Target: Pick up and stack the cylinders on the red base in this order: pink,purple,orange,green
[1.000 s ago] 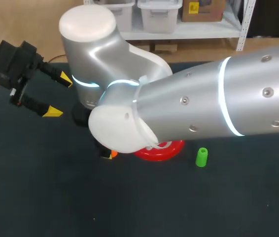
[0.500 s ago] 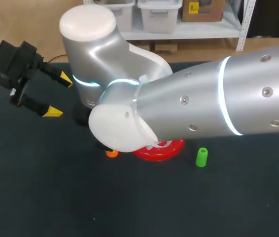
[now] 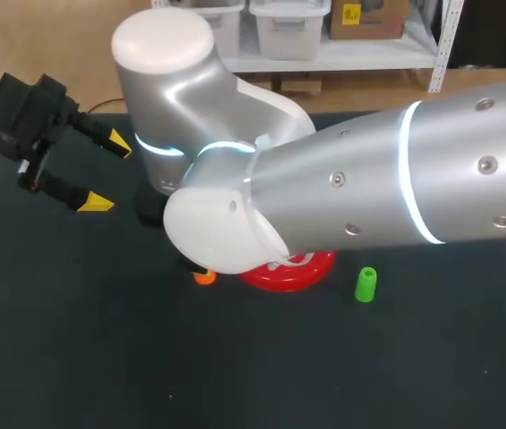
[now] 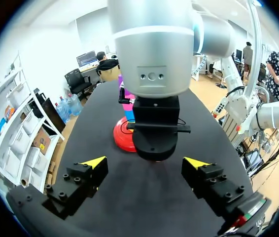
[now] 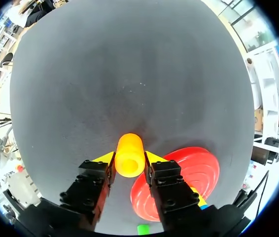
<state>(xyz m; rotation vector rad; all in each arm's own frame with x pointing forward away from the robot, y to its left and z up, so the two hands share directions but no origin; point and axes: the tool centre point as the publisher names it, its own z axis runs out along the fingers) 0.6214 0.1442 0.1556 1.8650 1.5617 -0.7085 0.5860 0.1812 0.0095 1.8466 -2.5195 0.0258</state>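
My right gripper [image 5: 129, 163] is shut on the orange cylinder [image 5: 129, 154], whose open end faces the wrist camera, low over the dark table. The red base [image 5: 191, 173] lies just beside that gripper. In the head view my right arm covers the table's middle; only a bit of the orange cylinder [image 3: 204, 277] shows under it, next to the red base [image 3: 298, 268]. The green cylinder [image 3: 366, 284] stands to the base's right. In the left wrist view, pink [image 4: 128, 104] and purple [image 4: 121, 79] pieces show above the red base [image 4: 122, 139], mostly hidden by my right arm. My left gripper [image 3: 107, 172] is open at the far left.
The bulky right arm [image 3: 369, 188] spans the table from the right edge to the middle. The dark table mat [image 3: 101, 357] lies bare in front and to the left of the base.
The right gripper's fingers closed on the orange cylinder. The right arm shifted very slightly. The left arm has not moved.
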